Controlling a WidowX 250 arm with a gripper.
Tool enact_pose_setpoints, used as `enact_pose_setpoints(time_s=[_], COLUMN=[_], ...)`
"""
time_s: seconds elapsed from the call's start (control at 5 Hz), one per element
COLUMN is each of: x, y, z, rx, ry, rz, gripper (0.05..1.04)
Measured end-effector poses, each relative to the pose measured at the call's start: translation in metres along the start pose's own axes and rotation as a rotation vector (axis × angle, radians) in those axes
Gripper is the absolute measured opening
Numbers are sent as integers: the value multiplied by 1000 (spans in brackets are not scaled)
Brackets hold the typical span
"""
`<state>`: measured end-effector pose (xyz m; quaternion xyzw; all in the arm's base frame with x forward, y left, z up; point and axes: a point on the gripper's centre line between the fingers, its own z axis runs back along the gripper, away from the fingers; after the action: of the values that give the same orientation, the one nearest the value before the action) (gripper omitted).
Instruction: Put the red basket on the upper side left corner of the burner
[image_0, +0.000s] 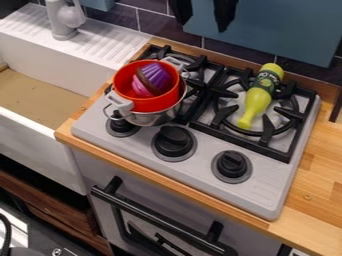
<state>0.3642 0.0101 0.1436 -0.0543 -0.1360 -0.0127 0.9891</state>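
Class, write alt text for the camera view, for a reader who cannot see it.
A red basket holding a purple cup sits in a metal pot at a stove's left; a lime bottle lies on the right burner. The open black gripper hangs at the top edge, a white sink at left.

1. I see the red basket (159, 104) left of centre in the upper half of the frame: round, bright red, smooth-walled, in a pot with two pale grey handles, one toward its lower left, one toward its upper right. Its mouth faces up; whether it sits quite level, I can't tell. It is nested in a shiny metal pot (157, 118), and I can see purple, pink and dark brown pieces inside it.
2. The left burner (195, 65) is under and beside that pot, its black grate showing above and to the right of the red basket. Its bars lie flat over a grey top, and the pot hides much of its lower left part from me.
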Motion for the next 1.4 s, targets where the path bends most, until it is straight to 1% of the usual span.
enact_pose_setpoints(time_s=[0.2, 0.4, 0.6, 0.8, 1.0, 1.2, 1.4], x=[-5, -15, -30, -43, -67, -78, -82], y=[0, 3, 9, 19, 23, 26, 29], z=[-7, -9, -7, -1, 1, -1, -9], rx=[-6, -44, -61, -84, -74, -66, -49], ry=[31, 101, 133, 154, 127, 112, 102], rz=[3, -27, -87, -140, -205, -246, -279], gripper=[998, 998, 998, 998, 998, 998, 998])
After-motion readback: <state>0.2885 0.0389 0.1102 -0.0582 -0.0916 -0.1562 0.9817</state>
